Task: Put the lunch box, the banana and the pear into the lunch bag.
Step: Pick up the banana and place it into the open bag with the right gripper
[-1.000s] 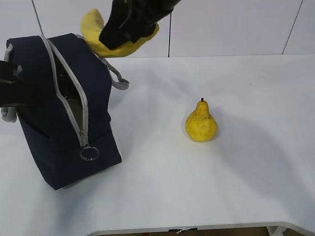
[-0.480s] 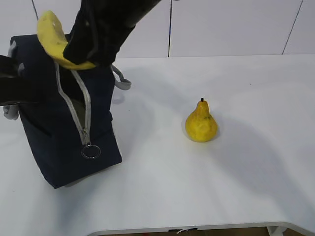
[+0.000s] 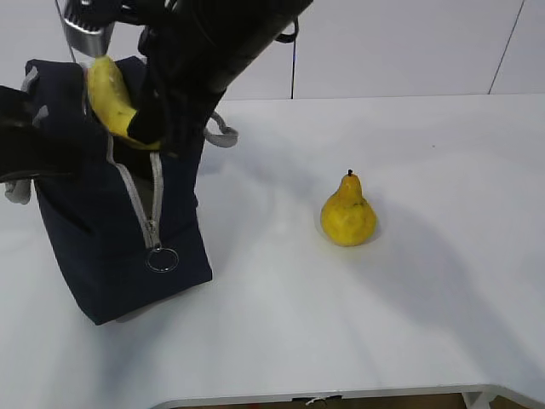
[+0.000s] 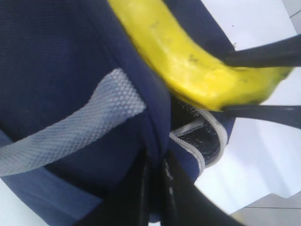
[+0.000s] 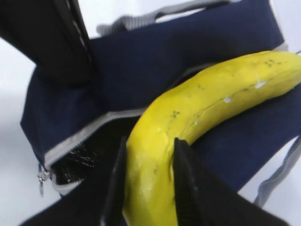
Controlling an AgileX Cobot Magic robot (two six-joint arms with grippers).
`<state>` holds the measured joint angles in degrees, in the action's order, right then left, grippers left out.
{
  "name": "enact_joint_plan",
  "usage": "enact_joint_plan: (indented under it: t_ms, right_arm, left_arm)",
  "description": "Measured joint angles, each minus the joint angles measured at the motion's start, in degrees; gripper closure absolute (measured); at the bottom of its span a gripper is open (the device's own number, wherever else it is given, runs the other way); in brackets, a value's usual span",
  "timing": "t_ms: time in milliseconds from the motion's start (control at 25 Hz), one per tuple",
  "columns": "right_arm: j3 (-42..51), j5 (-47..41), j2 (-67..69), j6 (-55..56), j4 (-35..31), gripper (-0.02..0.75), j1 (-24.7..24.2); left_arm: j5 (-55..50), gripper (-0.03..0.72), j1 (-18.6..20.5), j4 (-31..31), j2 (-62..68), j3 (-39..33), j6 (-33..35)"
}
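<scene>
Yellow banana [image 3: 111, 98], clamped in my right pincer [image 5: 148, 176], has swung down from above and right of the lunch bag [image 3: 111, 247] to hang over its unzipped mouth; my left pincer [image 4: 155, 179], pinched shut on the bag's rim, steadies it. The pear [image 3: 347, 213] waits on the bench [image 3: 409, 307], right of the bag.

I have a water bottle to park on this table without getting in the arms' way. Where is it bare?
Bare tabletop lies right of the pear and across the front edge. The strip between the pear and the lunch bag is free too. The left is crowded: both grippers and the banana work at the bag's opening.
</scene>
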<state>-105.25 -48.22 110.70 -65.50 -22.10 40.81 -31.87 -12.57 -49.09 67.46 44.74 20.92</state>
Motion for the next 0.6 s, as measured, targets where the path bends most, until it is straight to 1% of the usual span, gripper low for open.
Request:
enact_joint_plan:
  t_ms: [80,240,600]
  right_arm:
    - [0.0,0.0,0.5,0.0,1.0,0.509,0.0]
    - [0.0,0.1,0.6,-0.1,0.8,0.509,0.1]
    - [0.0,0.3,2.9,-0.1,0.5,0.509,2.7]
  left_arm:
    - [0.0,0.703,0.0,-0.2,0.0,0.0,0.0]
    - [0.0,0.703,0.0,-0.4,0.0,0.0,0.0]
    - [-0.2,0.703,0.0,-0.4,0.0,0.0,0.0]
